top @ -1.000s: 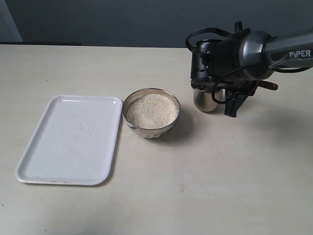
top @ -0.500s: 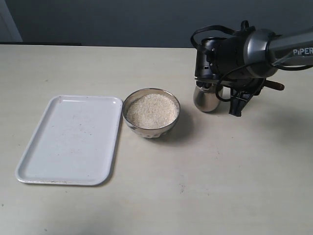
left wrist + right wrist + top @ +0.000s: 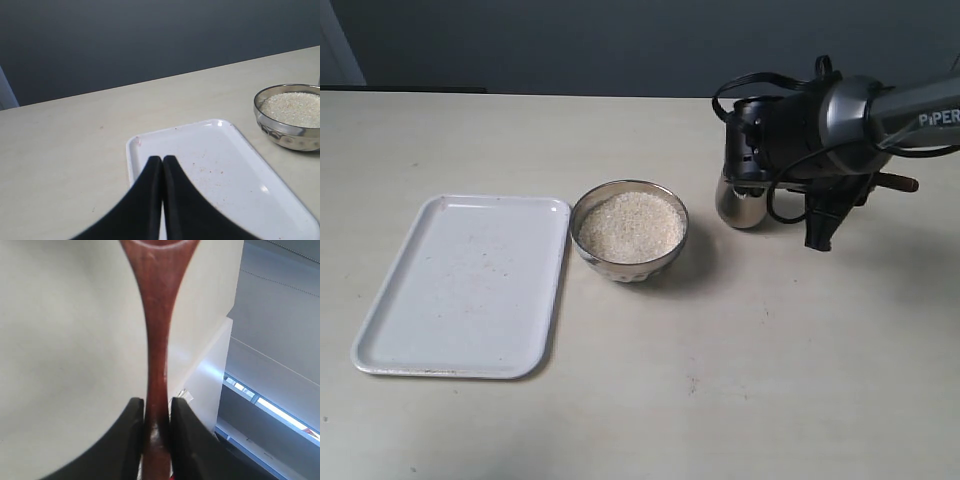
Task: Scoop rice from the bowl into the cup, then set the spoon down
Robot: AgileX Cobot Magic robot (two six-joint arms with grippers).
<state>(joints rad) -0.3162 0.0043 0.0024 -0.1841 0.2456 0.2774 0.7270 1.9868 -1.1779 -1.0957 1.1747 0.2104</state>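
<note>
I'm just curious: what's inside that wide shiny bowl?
The bowl holds a heap of white rice nearly to the rim. Anything beneath the grains, including the bowl's bottom, is covered.

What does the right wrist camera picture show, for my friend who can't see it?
The right gripper pinches the thin handle of the reddish-brown wooden spoon, whose scoop is mostly cut off by the picture's edge. A pale table lies behind.

Lettering (image 3: 937, 118): "PIPER" is read in white capitals, running up to the edge of the exterior view.
Carrier: the word is printed on the grey shell of the right arm (image 3: 855, 110).
Wrist views: nothing legible is seen.
</note>
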